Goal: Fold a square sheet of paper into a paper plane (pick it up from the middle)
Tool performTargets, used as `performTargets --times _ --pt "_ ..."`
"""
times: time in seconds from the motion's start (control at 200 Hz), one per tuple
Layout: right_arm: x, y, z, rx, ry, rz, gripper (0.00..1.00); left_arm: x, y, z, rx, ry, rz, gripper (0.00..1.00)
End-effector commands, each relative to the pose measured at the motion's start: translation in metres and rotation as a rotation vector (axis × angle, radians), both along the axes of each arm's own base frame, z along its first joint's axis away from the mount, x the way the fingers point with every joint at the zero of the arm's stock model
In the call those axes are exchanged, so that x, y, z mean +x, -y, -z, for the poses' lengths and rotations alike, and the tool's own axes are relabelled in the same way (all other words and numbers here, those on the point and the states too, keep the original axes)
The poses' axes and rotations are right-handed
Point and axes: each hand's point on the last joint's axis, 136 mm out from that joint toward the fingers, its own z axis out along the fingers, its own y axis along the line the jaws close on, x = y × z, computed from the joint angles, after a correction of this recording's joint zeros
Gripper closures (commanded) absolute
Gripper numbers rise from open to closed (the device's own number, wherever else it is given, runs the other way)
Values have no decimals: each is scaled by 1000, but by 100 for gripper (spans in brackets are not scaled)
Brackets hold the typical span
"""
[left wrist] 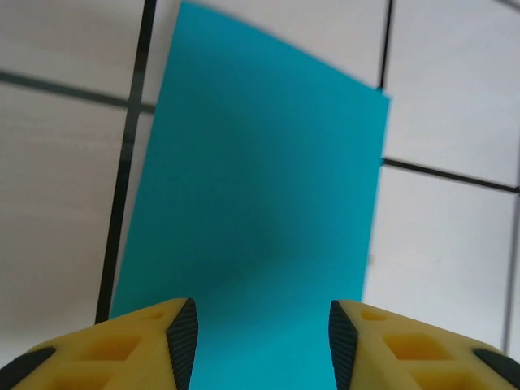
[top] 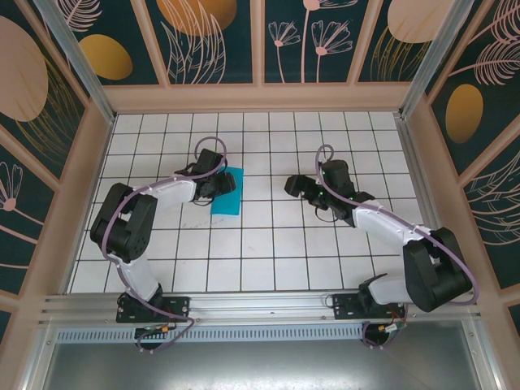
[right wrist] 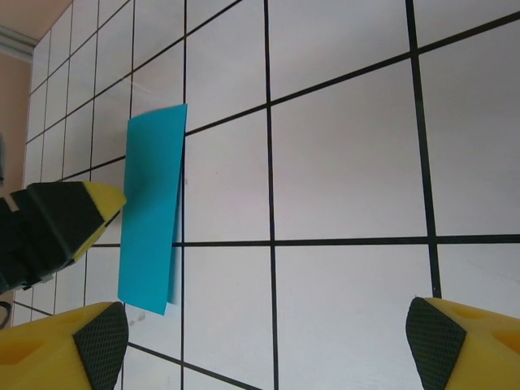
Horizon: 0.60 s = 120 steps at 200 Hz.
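The square sheet of paper (top: 228,196) lies on the white grid table as a narrow teal rectangle, folded in half. My left gripper (top: 216,186) hangs over its left edge. In the left wrist view the teal sheet (left wrist: 260,203) spreads flat below the left gripper (left wrist: 262,341); the jaws stand apart and nothing is pinched between the pads. My right gripper (top: 294,187) hovers a couple of tiles to the right of the paper, wide open and empty. From the right wrist view the paper (right wrist: 150,213) lies left of the right gripper (right wrist: 268,345), with a left finger (right wrist: 71,213) beside it.
The white tiled table (top: 268,244) is walled by wooden-framed patterned panels on the left, back and right. A metal rail (top: 260,305) with both arm bases runs along the near edge.
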Motion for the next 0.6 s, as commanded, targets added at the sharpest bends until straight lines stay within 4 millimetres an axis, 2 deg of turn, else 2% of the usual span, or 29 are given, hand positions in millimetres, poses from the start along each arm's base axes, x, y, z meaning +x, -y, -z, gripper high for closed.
performTargets --times 0.0,0.105,0.145,0.325,0.465,0.595 --pt "3 -9 -5 31 6 -14 9 0 -6 13 -5 -10 -52 52" --pt "4 -11 -4 29 3 -17 9 -5 -4 19 -28 -33 -64 51" --pt "4 -11 -3 28 1 -16 9 -16 -7 30 -32 -67 -69 52" --pt "4 -12 0 25 -9 -16 9 -38 -1 45 -93 -148 -96 46" --pt "1 -16 4 29 -19 -32 9 -55 25 42 -180 -179 -84 44" --pt "-5 -28 4 49 -19 -73 10 -71 63 39 -277 -218 -58 45"
